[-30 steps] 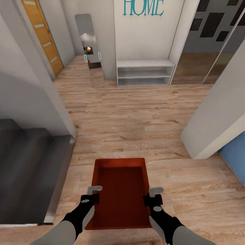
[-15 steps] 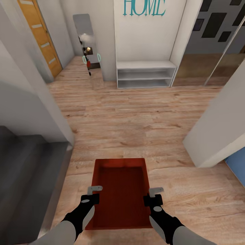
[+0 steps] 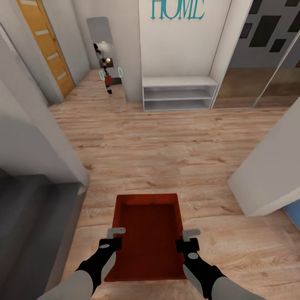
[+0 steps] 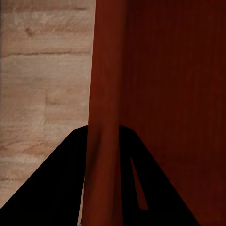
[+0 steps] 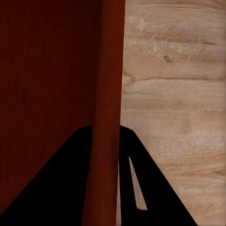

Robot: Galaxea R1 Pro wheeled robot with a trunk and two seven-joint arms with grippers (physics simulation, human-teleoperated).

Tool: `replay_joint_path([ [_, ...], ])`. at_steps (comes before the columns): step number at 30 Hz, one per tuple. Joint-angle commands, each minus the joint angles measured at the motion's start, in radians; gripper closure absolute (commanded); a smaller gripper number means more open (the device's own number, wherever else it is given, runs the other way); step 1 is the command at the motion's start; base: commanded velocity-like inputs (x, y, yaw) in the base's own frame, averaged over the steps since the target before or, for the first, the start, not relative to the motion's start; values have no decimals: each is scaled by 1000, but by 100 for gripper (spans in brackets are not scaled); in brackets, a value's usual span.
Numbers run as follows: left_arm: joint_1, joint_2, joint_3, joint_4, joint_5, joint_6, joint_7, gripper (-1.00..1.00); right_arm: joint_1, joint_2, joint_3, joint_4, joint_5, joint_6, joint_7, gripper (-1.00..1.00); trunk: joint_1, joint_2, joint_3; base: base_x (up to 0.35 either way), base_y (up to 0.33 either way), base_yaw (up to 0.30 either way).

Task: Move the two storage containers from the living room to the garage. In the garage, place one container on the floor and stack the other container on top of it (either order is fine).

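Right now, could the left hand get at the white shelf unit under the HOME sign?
Probably not: the left hand is clamped on the storage container, and the white shelf unit stands far across the wood floor.

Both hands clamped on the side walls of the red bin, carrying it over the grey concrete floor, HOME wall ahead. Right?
Not quite: the floor under the red bin is light wood plank, as the head view shows. The rest holds: left hand and right hand each clamp a side wall, HOME wall ahead.
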Motion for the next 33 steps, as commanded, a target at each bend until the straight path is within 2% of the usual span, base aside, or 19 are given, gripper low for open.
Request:
replay_joint_path([
  [1, 0, 4, 5, -5, -21, 8, 14, 100, -1, -1, -20, 3, -22, -9, -13, 100, 1, -2, -1, 324, 0, 0],
  [33, 0, 3, 4, -4, -20, 8, 14, 100, -1, -2, -20, 3, -22, -9, -13, 100, 1, -2, -1, 324, 0, 0],
])
